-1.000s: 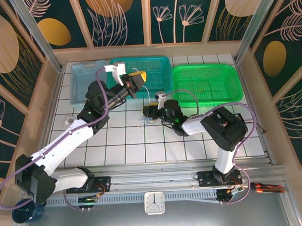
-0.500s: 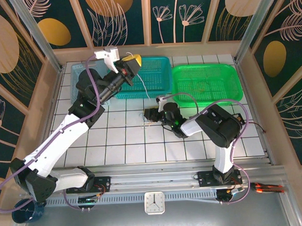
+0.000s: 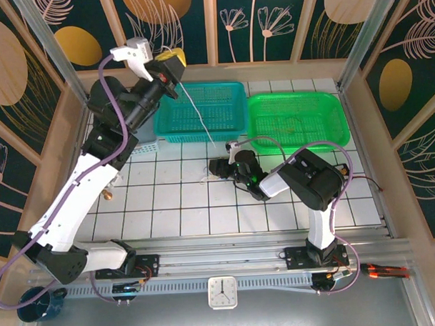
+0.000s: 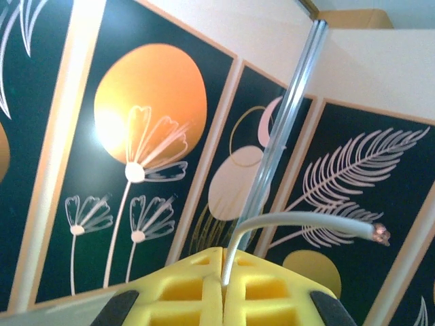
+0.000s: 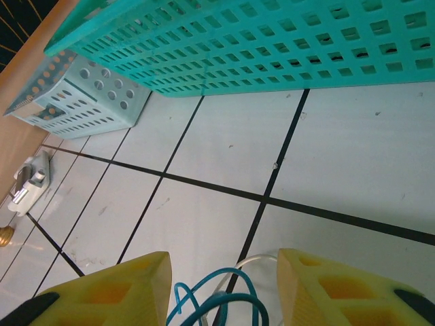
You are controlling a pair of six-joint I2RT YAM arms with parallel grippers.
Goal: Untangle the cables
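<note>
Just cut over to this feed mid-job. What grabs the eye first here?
The left end effector hangs high above the teal plastic basket, shut on a thin whitish cable that slants down toward the white tiled table. Down on the tiles, the right end effector sits low, its yellow fingers apart around a tangle of blue cable loops.

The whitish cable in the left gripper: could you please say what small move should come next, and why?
Probably close the right gripper on the blue cable lying between its open jaws: the left gripper, shut on the whitish cable, holds it high, so anchoring helps pulling.
</note>
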